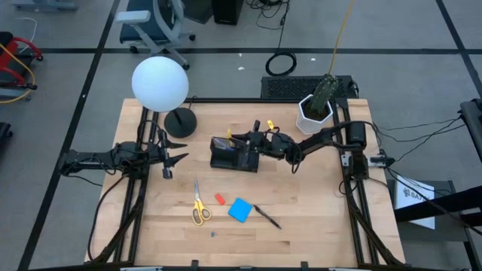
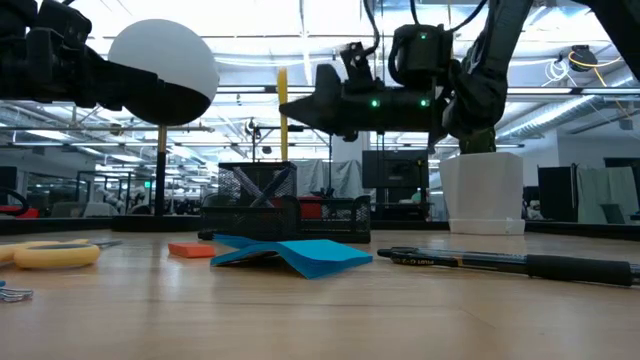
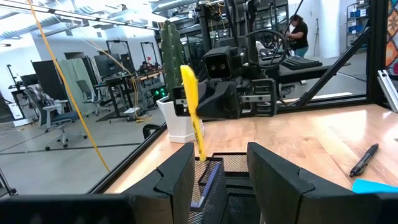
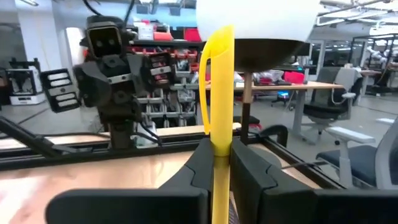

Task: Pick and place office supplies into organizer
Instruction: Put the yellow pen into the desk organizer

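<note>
My right gripper [image 4: 222,165] reaches in from the table's right over the black mesh organizer [image 1: 233,154], shut on the yellow pen [image 4: 216,87]. The pen stands upright above the organizer's cup [image 2: 255,195]. A purple-grey pen [image 3: 208,183] leans inside that cup. My left gripper [image 3: 217,180] waits open to the organizer's left [image 1: 177,158]. Lying flat on the table nearer the front edge are the yellow-handled scissors [image 1: 199,207], the red eraser [image 1: 220,199], the blue pad [image 1: 240,210] and the black pen [image 1: 267,217]. My right gripper pinches the yellow pen's shaft [image 4: 219,149] between its two fingers [image 4: 249,165]. The fingers come level from the table's right and lie across the pen. The pen is upright, clip end [image 2: 282,80] up. Its lower end [image 3: 202,155] hangs just above the organizer's cup.
A lamp with a white globe [image 1: 160,83] and round black base [image 1: 181,122] stands behind my left gripper. A white plant pot [image 1: 314,113] sits at the far right beside my right arm. A small blue piece [image 1: 213,233] lies near the front edge.
</note>
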`<state>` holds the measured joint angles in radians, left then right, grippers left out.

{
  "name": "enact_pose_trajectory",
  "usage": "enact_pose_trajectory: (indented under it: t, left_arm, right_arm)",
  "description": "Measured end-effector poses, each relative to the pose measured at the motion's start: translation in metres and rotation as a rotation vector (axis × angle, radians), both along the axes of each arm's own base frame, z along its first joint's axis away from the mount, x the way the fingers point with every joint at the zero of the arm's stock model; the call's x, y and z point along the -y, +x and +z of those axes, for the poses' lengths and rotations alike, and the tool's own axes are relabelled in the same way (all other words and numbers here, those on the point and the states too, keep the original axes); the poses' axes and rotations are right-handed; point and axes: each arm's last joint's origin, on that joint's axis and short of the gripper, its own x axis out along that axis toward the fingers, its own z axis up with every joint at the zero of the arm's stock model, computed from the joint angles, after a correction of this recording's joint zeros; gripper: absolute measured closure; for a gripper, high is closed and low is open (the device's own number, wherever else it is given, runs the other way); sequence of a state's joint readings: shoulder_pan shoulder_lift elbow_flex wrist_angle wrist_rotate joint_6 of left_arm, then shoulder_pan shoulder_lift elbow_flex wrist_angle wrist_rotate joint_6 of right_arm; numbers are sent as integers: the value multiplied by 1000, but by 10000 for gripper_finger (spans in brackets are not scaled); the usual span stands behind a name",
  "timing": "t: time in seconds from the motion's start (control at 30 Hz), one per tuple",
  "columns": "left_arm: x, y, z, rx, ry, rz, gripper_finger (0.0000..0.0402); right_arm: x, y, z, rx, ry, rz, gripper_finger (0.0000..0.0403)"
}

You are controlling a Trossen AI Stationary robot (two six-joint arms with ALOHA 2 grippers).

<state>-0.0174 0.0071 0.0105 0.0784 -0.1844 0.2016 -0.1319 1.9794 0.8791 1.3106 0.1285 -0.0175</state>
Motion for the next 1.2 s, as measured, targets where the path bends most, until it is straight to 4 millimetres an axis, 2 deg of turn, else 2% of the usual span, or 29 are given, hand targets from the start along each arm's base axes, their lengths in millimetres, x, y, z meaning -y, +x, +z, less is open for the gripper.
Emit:
enact_pose_trajectory:
  t: [0.33, 0.87, 1.2]
  left_arm:
    - [0, 0, 0, 0, 0, 0, 247]
    - [0, 0, 0, 0, 0, -1, 247]
    - [0, 0, 0, 0, 0, 0, 247]
  right_arm:
    - [2, 0, -1, 0, 13, -5, 376]
    - [2, 0, -1, 0, 29, -7, 320]
    - [2, 0, -1, 0, 31, -7, 317]
